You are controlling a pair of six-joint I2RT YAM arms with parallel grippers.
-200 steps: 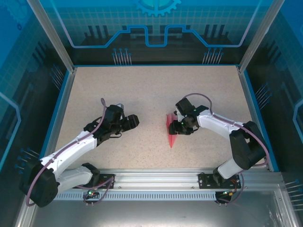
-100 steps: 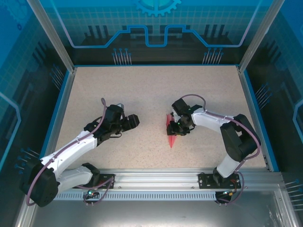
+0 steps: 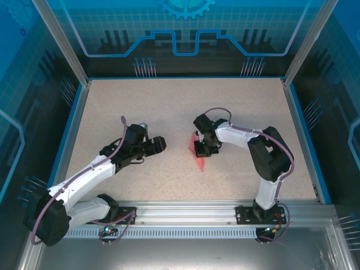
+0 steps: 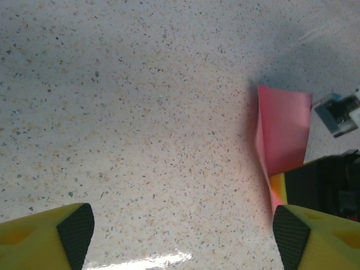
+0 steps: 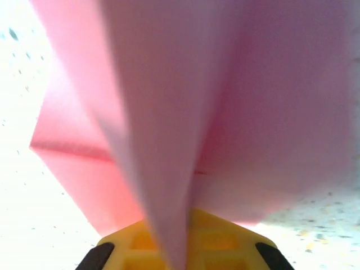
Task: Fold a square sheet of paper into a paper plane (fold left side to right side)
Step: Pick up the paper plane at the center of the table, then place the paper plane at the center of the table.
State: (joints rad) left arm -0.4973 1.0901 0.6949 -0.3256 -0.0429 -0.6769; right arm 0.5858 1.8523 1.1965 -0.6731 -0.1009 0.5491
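1. Pink-red and thin: found the paper plane (image 3: 201,162) near the middle of the speckled table (image 3: 169,107), nipped by the right gripper (image 3: 202,149), with the left gripper (image 3: 159,144) well apart.
2. Showed the left fingers (image 4: 76,230) spread wide above bare tabletop.
3. Pressed tight on a crease. Judged light, floppy and easily torn, so best taken by its folded edges.
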